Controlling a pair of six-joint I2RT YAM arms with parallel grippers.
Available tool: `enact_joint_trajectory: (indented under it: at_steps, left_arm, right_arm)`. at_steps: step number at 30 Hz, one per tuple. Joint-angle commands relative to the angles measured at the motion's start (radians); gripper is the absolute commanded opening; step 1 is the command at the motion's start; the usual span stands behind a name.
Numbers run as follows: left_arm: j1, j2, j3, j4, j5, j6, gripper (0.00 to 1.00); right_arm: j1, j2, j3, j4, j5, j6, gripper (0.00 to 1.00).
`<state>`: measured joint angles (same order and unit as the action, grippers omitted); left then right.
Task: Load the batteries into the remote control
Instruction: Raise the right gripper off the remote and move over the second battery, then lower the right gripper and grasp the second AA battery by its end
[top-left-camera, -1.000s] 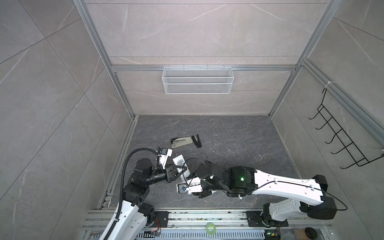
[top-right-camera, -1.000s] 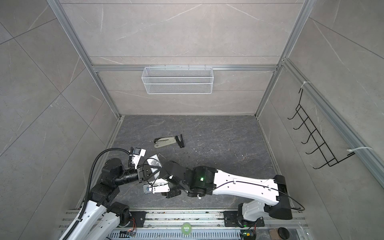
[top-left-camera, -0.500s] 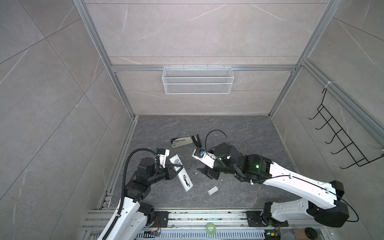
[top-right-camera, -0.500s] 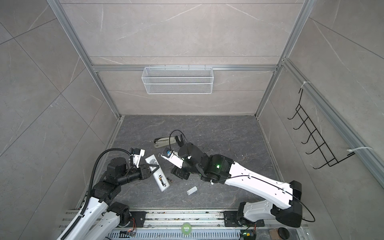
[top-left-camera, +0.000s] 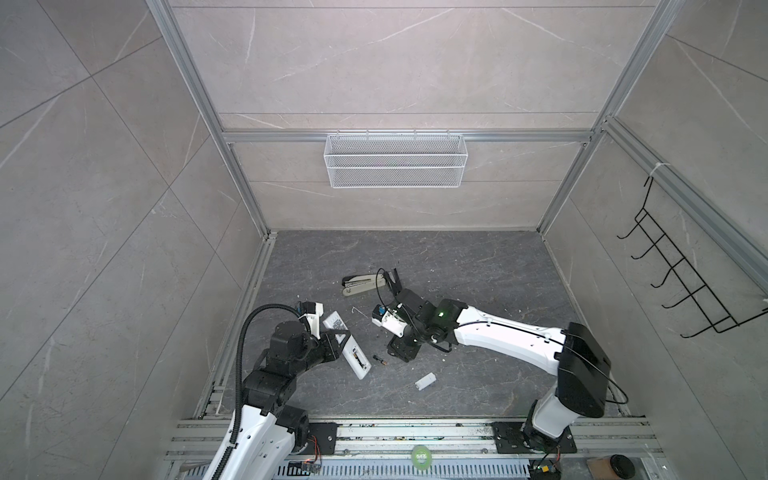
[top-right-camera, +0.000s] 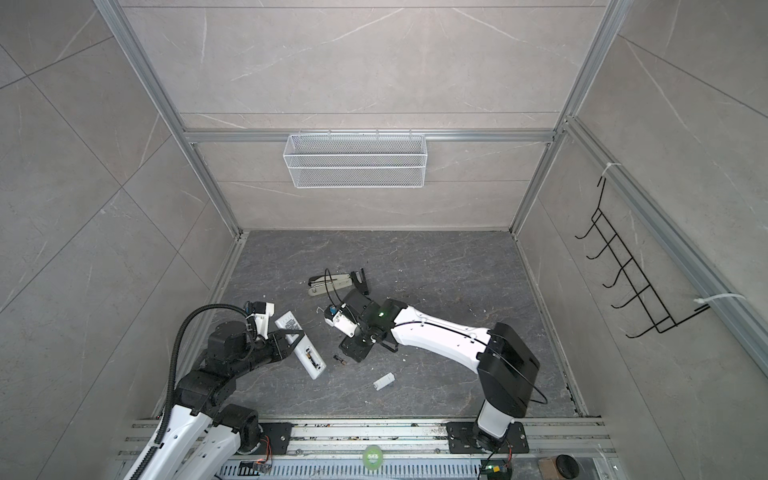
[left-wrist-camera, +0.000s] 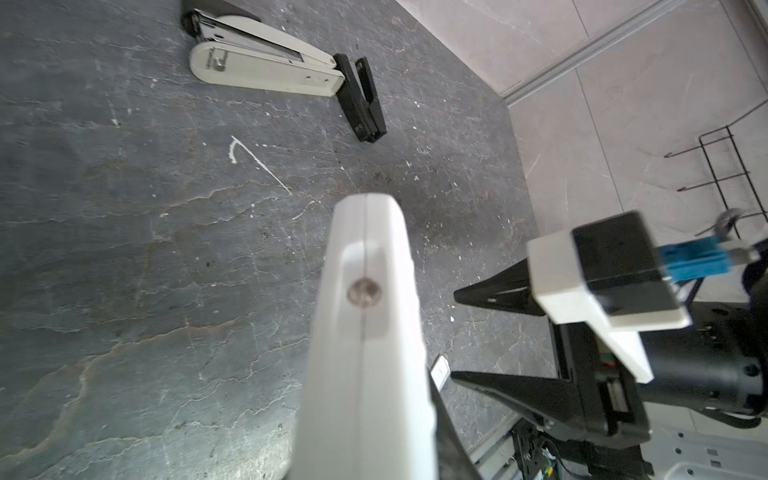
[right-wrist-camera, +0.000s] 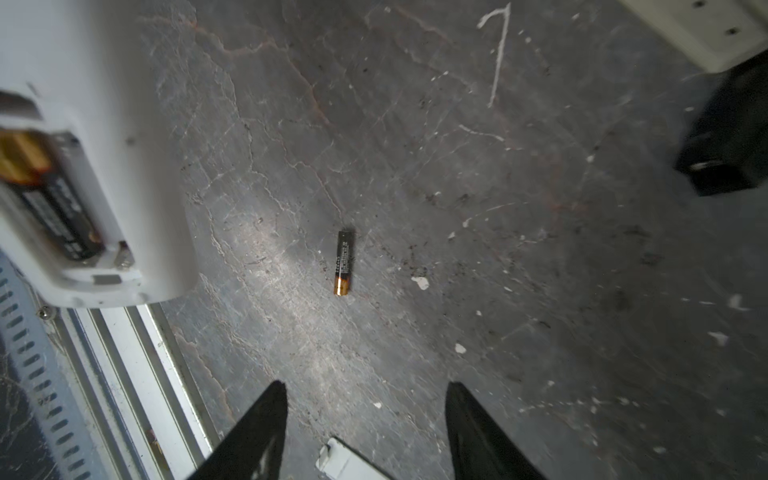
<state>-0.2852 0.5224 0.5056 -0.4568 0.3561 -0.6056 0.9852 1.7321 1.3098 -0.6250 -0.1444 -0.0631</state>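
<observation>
The white remote control (top-left-camera: 348, 349) (top-right-camera: 305, 350) lies back-up in my left gripper (top-left-camera: 337, 337), which is shut on its far half. Its battery bay is uncovered and one of the batteries (right-wrist-camera: 50, 199) sits inside. In the left wrist view the remote control (left-wrist-camera: 365, 332) fills the centre. The other of the batteries (top-left-camera: 379, 360) (top-right-camera: 340, 360) (right-wrist-camera: 343, 264) lies loose on the floor right of the remote. My right gripper (top-left-camera: 399, 352) (top-right-camera: 355, 351) (right-wrist-camera: 365, 399) hangs open just right of it, with nothing between the fingers (left-wrist-camera: 478, 295).
A small white battery cover (top-left-camera: 425, 381) (top-right-camera: 383, 381) (right-wrist-camera: 345, 463) lies on the floor nearer the front. A beige-and-black stapler (top-left-camera: 363, 286) (left-wrist-camera: 266, 70) lies behind the right gripper. A wire basket (top-left-camera: 395, 160) hangs on the back wall, a hook rack (top-left-camera: 681, 282) on the right wall.
My right gripper left the remote's end, swung back toward the stapler, then came down beside the loose battery and opened. The white cover now lies on the floor. The left gripper moved down and sideways.
</observation>
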Motion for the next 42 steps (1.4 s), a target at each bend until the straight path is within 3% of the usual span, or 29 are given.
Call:
enact_joint_trajectory:
  at_steps: [1,8,20,32,37,42]
  left_arm:
    - [0.006,-0.044,-0.001,0.018,-0.083,-0.007,0.0]
    - [0.01,-0.112,-0.005,0.006,-0.188,-0.027,0.0]
    - [0.009,-0.111,0.002,-0.004,-0.198,-0.037,0.0]
    - [0.009,-0.151,0.003,0.046,-0.149,-0.035,0.0]
    - [0.009,-0.173,0.006,0.044,-0.146,-0.029,0.0]
    - [0.009,-0.197,0.011,0.043,-0.129,-0.02,0.0]
  right_arm:
    - [-0.005,0.072,0.046,0.049,-0.096,-0.014,0.61]
    - [0.001,0.203,0.083,0.114,-0.147,-0.027,0.6]
    - [0.02,0.336,0.162,0.06,-0.119,-0.081,0.54]
    - [0.077,0.415,0.227,-0.05,0.006,-0.145,0.25]
    - [0.095,0.413,0.232,-0.117,0.077,-0.174,0.01]
    - [0.093,0.357,0.185,-0.128,0.134,-0.224,0.0]
